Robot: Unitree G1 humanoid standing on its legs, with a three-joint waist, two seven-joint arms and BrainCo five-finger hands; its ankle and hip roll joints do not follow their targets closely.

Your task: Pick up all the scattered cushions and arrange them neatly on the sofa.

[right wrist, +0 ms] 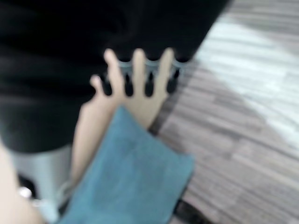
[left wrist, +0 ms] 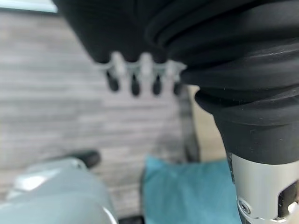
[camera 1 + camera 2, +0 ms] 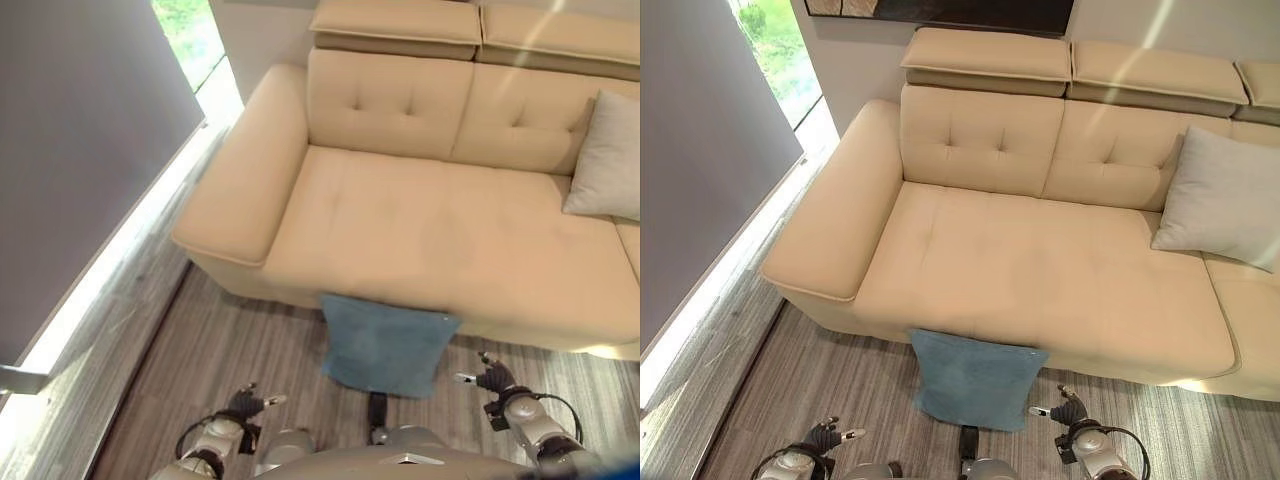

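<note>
The blue cushion (image 3: 386,346) stands on the wood-grain floor (image 3: 230,345) at the lower centre of the left eye view, tilted back with its upper edge leaning against the front face of the beige sofa (image 3: 430,225). The sofa spans the upper and middle frame, with one armrest (image 3: 245,170) at centre left. A grey cushion (image 3: 607,158) rests on the seat at the right edge of the frame, propped against the backrest. My left hand (image 3: 246,404) sits at the lower left of the frame, just left of the blue cushion and not touching it; its fingers (image 2: 134,77) are straight, slightly apart, and hold nothing. My right hand (image 3: 492,379) sits at the lower right, just right of the blue cushion and also clear of it; its fingers (image 1: 139,72) are extended and apart, empty. Both hands hover above the floor at roughly the height of the cushion's lower edge in the frame. A bright window strip (image 3: 190,35) occupies the upper left, beside a grey wall (image 3: 80,130).
</note>
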